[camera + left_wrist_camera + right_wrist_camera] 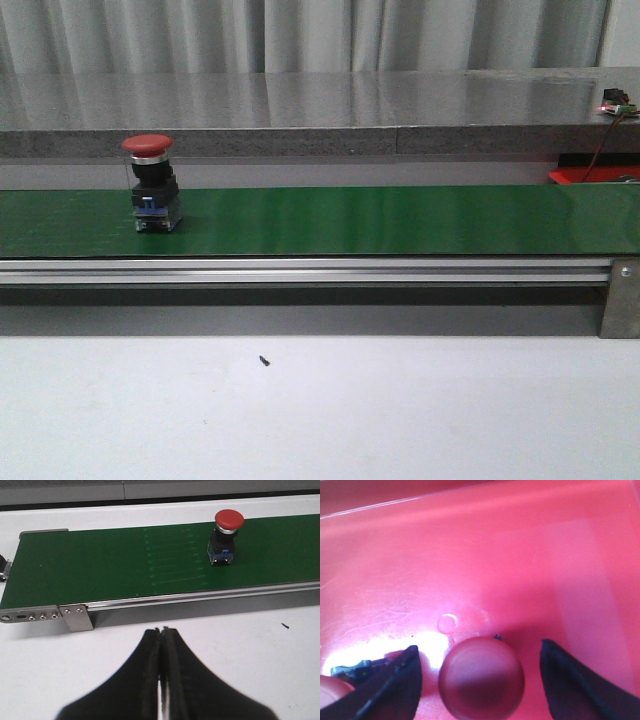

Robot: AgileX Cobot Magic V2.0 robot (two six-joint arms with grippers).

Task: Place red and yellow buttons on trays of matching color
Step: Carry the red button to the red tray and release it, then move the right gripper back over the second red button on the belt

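Left hand [161, 630] closed, empty; right hand [480, 672] spread wide.

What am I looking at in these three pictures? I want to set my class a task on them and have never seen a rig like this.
This is a two-armed robot that sorts push buttons by colour. The front view looks forward over a white table to a long green belt. A red button stands upright on the belt, towards the left. At the far right edge a sliver of a red tray shows.

The other two pictures come from cameras on the wrists. The left wrist view shows the left gripper, its dark fingers closed together and holding nothing, over the table, facing the same red button.

The right wrist view looks down into the red tray. The right gripper is open, and a second red button sits between its fingers, apparently ungripped.
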